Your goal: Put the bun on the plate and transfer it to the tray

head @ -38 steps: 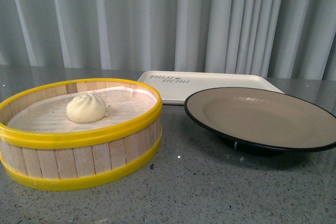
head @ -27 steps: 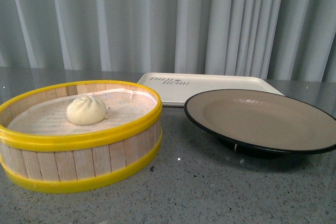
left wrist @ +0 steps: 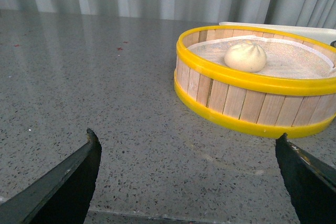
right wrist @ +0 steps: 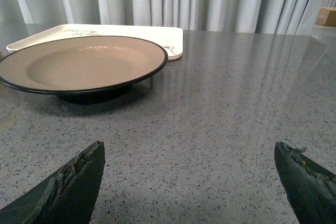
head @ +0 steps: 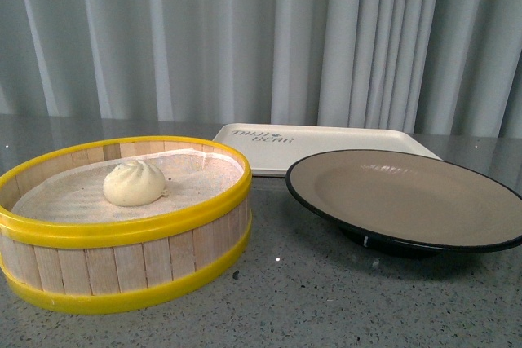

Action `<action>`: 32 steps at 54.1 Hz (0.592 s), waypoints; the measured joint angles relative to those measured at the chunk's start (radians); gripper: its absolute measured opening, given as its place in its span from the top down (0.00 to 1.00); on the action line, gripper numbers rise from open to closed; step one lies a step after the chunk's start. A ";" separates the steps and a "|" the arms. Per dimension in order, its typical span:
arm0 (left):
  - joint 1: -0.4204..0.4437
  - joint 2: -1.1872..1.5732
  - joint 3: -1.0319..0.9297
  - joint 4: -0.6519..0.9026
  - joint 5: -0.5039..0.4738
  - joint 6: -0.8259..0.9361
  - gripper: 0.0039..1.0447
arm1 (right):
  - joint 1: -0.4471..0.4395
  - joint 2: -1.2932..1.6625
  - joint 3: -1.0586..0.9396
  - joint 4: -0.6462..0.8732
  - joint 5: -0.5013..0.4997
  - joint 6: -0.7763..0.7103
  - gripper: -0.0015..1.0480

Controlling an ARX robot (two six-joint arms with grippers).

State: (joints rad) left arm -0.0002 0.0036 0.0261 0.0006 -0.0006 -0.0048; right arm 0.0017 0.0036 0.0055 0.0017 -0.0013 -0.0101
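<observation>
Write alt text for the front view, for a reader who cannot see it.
A small white bun lies inside a yellow-rimmed steamer basket on the left of a grey table. To its right stands an empty tan plate with a black rim, and a cream tray lies behind them. No arm shows.

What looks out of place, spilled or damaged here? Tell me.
Nothing stands out. The bun sits upright in the steamer basket, the plate stands empty on its foot, and the tray lies flat behind it. No spills show.
</observation>
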 joint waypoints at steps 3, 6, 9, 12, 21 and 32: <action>0.000 0.000 0.000 0.000 0.000 0.000 0.06 | 0.000 0.000 0.000 0.000 0.000 0.000 0.08; 0.000 0.000 0.000 0.000 0.000 0.000 0.06 | 0.000 0.000 0.000 0.000 0.000 0.000 0.08; 0.000 0.000 0.000 0.000 0.000 0.000 0.06 | 0.000 0.000 0.000 0.000 0.000 0.000 0.08; 0.000 0.000 0.000 0.000 0.000 0.000 0.06 | 0.000 0.000 0.000 0.000 0.000 0.000 0.08; -0.037 0.088 0.037 -0.072 -0.162 -0.119 0.06 | 0.000 0.000 0.000 0.000 0.000 0.000 0.08; 0.029 0.563 0.204 0.313 -0.034 -0.270 0.06 | 0.000 0.000 0.000 0.000 0.000 0.000 0.08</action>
State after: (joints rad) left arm 0.0284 0.5671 0.2306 0.3138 -0.0349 -0.2745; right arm 0.0017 0.0040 0.0055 0.0017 -0.0013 -0.0101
